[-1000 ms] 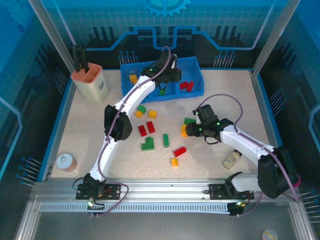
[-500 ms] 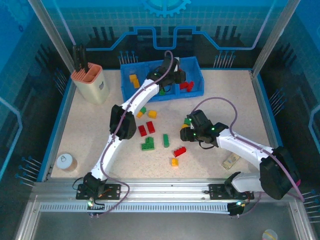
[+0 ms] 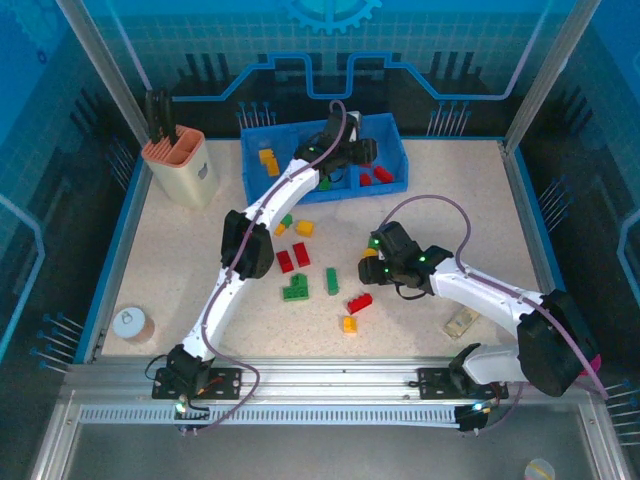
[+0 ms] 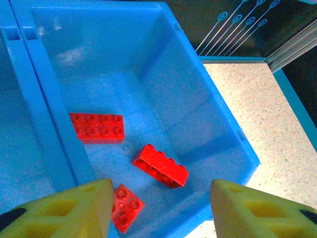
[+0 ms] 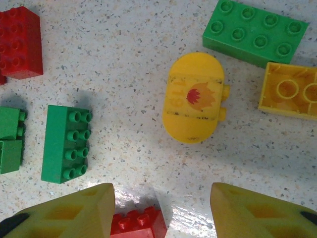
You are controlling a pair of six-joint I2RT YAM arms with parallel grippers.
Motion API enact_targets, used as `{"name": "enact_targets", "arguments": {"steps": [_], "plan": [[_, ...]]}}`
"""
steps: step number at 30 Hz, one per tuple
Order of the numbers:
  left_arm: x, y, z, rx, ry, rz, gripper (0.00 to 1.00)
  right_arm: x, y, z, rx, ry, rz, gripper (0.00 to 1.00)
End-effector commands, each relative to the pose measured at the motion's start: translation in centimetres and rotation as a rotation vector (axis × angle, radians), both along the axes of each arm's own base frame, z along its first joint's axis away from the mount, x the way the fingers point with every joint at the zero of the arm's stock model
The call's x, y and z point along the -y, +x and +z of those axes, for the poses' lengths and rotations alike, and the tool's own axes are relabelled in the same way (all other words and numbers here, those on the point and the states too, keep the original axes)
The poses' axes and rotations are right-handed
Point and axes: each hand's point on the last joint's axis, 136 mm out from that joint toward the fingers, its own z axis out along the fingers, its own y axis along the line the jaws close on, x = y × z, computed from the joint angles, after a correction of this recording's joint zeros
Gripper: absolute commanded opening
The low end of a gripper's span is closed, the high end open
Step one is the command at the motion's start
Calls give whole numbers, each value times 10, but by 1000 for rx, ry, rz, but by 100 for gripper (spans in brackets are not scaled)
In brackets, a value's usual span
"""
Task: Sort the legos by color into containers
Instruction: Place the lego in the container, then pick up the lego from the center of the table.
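The blue tray [image 3: 395, 160] stands at the back with three containers side by side. My left gripper [image 3: 362, 152] [image 4: 161, 213] hangs open over the right container, where three red legos [image 4: 159, 165] lie loose. Yellow legos [image 3: 267, 160] sit in the left container and a green one [image 3: 322, 184] in the middle. My right gripper [image 3: 372, 262] [image 5: 162, 213] is open low over the table, holding nothing. A red lego [image 5: 138, 224] lies by its left finger. Ahead of it lie a rounded yellow piece [image 5: 193, 99], a green lego [image 5: 255, 32] and a yellow lego [image 5: 290, 90].
More red [image 3: 293, 257], green [image 3: 295, 290] and yellow [image 3: 304, 228] legos lie scattered mid-table beside the left arm. A beige holder [image 3: 180, 165] stands at the back left, a whitish cup [image 3: 131, 323] at the front left, and a beige object [image 3: 462, 320] beside the right arm.
The left gripper moved slightly over the right container and opened. The right gripper slid left and nearer, toward the loose red lego.
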Motion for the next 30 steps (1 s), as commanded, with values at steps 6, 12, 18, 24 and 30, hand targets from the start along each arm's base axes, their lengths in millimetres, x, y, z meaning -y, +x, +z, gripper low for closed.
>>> {"name": "enact_targets", "arguments": {"steps": [6, 12, 18, 24, 30], "plan": [[-9, -10, 59, 84, 9, -45, 56, 10, 8, 1, 14, -68, -1, 55], [-39, -26, 94, 128, 80, -43, 61, -1, 26, -10, 5, -63, 19, 56], [-65, -56, 122, 165, 189, -52, 66, -10, 55, -20, -25, -60, 0, 60], [-95, -91, 129, 153, 229, -29, 70, -19, 64, -39, -97, -105, 35, 61], [-128, -112, 122, 119, 226, 21, 72, -10, 59, -55, -156, -189, 39, 61]]}}
